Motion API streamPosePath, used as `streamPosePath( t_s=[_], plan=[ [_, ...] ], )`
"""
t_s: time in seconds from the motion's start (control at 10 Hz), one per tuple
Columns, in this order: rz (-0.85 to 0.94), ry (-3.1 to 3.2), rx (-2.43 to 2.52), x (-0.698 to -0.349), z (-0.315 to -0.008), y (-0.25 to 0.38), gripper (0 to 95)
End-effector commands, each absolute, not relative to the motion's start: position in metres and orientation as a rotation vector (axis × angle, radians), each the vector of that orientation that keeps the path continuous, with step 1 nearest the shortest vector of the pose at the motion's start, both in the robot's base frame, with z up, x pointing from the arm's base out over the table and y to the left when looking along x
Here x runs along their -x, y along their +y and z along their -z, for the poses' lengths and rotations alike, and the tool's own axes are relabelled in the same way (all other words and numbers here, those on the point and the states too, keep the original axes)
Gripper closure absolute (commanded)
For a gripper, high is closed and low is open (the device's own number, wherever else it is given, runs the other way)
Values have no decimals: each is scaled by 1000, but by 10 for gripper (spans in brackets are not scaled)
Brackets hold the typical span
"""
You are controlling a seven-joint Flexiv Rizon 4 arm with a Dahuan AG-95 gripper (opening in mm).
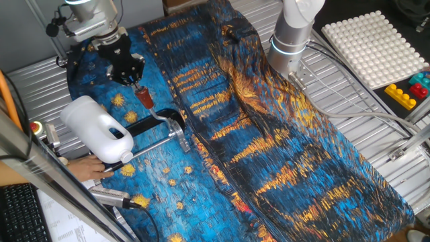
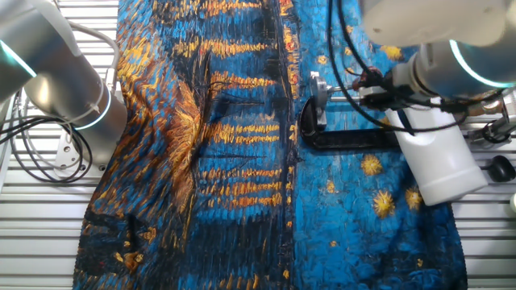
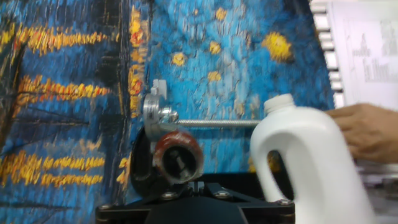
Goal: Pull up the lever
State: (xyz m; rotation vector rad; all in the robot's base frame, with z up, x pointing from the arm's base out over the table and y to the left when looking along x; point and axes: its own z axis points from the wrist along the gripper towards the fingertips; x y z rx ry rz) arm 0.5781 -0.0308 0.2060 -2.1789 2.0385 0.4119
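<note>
While the end effector (image 1: 137, 82) stands just above the lever (image 1: 144, 96) (red-sleeved, tilted upward), its fingers are closed; a white jug (image 1: 98, 128) lies nearby.

Robotics laboratory test bench. Indicators: a ribbed metal surface (image 1: 376, 134) draped with a printed blue-and-gold cloth (image 1: 269, 148); a second robot arm base (image 1: 292, 33) with routed cables (image 1: 349, 94); a keyboard (image 1: 23, 212) and printed papers (image 3: 367, 50) at the edge.

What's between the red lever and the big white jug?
In the hand view, only blue cloth separates the lever from the jug; the silver rod runs just above that gap.
</note>
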Motion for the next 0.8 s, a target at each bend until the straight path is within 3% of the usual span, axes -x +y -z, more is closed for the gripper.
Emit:
streamPosePath(
  t_s=[0.1,0.7,0.8],
  plan=[
    [-408,2056,2168,-581,-208,-28,950],
    [-510,2127,2174,-587,-215,-19,950],
    [-528,2129,2176,-588,-216,-17,760]
  ],
)
